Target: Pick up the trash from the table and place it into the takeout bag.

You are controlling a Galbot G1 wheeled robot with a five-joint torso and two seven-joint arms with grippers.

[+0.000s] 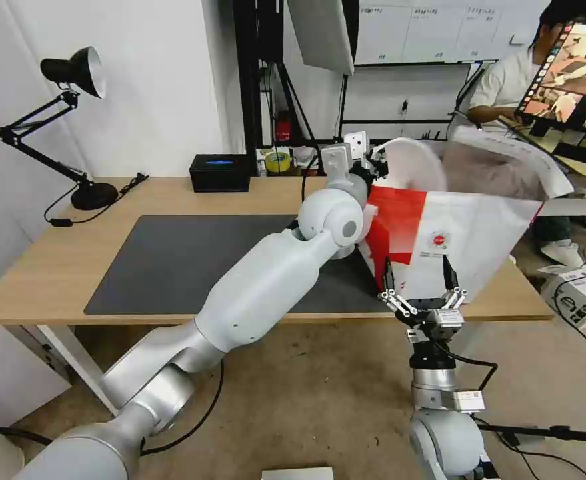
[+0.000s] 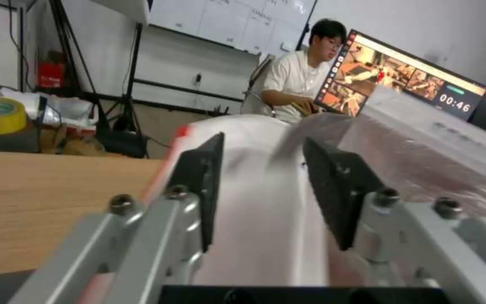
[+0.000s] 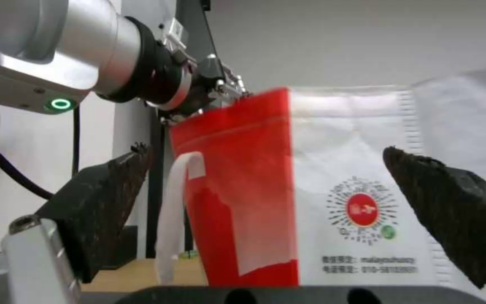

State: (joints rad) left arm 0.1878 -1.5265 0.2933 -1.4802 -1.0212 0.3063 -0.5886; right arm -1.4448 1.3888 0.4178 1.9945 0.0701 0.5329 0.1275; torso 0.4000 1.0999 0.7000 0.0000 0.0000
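Head view: the bag (image 1: 466,227) is seen at centre right of the frame, standing at the right end of the table (image 1: 46,273), its foil-lined mouth open upward. The left gripper (image 1: 371,160) is held at the bag's upper left rim, just above centre frame. In the left wrist view, the left gripper (image 2: 263,190) has its fingers (image 2: 336,192) parted at a middling width with a white strap or rim of the bag (image 2: 265,236) lying between them; the pads do not appear to press on it. The right gripper (image 1: 421,293) is poised at lower centre right, just before the bag's near face, spread wide and holding nothing. In the right wrist view the red-and-white panel and round logo (image 3: 362,211) are framed between its fingers (image 3: 451,207).

No trash can be seen on the grey mat (image 1: 186,260). It is judged that the clearing is largely or wholly done, though the bag's contents cannot be made out. A lamp (image 1: 73,73) and a black box (image 1: 220,173) are seen at the frame's upper left.
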